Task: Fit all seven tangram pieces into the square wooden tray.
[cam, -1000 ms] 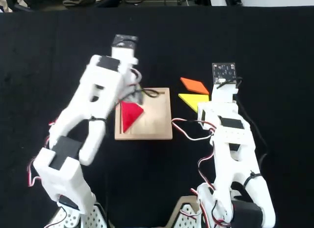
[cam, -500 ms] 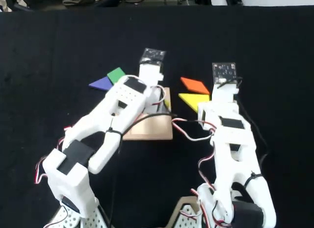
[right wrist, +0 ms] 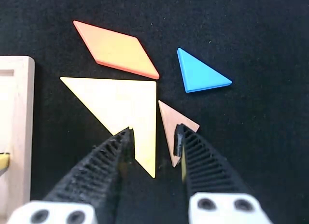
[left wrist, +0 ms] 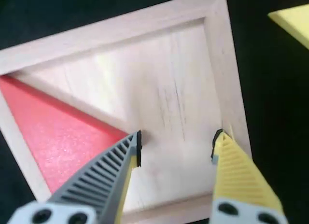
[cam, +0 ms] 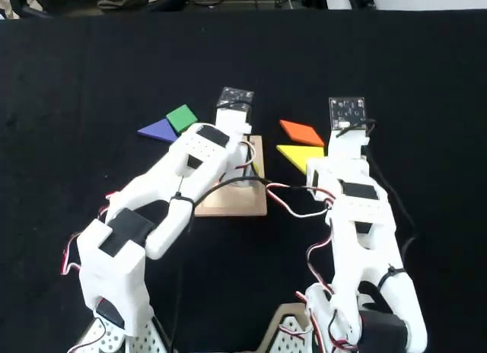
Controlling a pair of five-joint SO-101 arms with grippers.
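High view: the left arm (cam: 183, 170) stretches over the wooden tray (cam: 236, 205), which sits mid-table (cam: 76, 79). A purple triangle (cam: 157, 130) and a green square (cam: 181, 117), touching each other, lie just off one side of the tray. An orange parallelogram (cam: 302, 131) and a yellow triangle (cam: 297, 153) lie off the other, next to the right arm (cam: 358, 208).

Left wrist view: the left hand (left wrist: 176, 147) hangs over the tray's bare wood, fingers apart, nothing between them. A red triangle (left wrist: 63, 137) is seated in the tray along one wall.

Right wrist view: the right hand (right wrist: 153, 137) is spread too, gripping nothing, over the yellow triangle's edge and a small tan triangle (right wrist: 175, 123). A blue triangle (right wrist: 198, 74) is close by.
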